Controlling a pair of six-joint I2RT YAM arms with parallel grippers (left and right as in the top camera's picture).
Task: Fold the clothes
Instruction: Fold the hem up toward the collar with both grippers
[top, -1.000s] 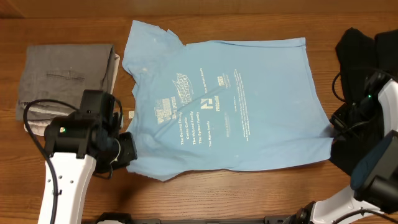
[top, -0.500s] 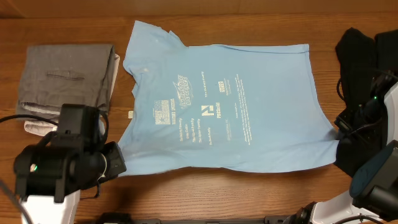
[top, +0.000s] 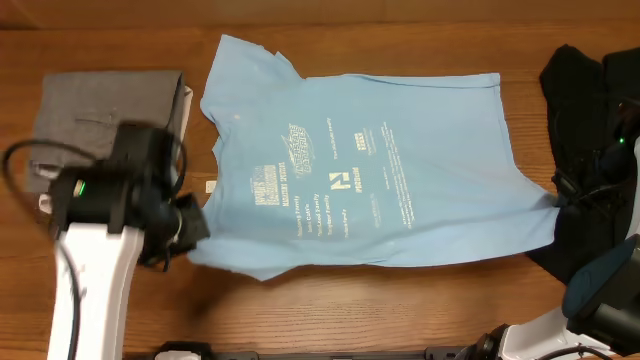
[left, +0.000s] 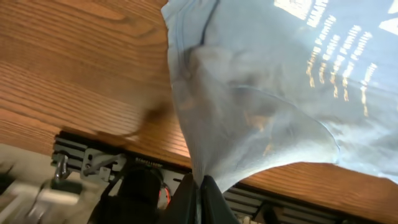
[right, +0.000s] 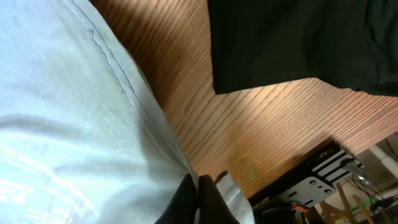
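Light blue short-sleeved T-shirt (top: 350, 170), spreading step: left tool (left: 200, 188) and right tool (right: 198, 188) pinch its two robot-side corners; next, lay flat, release.

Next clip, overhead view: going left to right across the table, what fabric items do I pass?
In order: folded grey cloth → light blue T-shirt, spread flat with its white print facing up → black cloth at the right edge.
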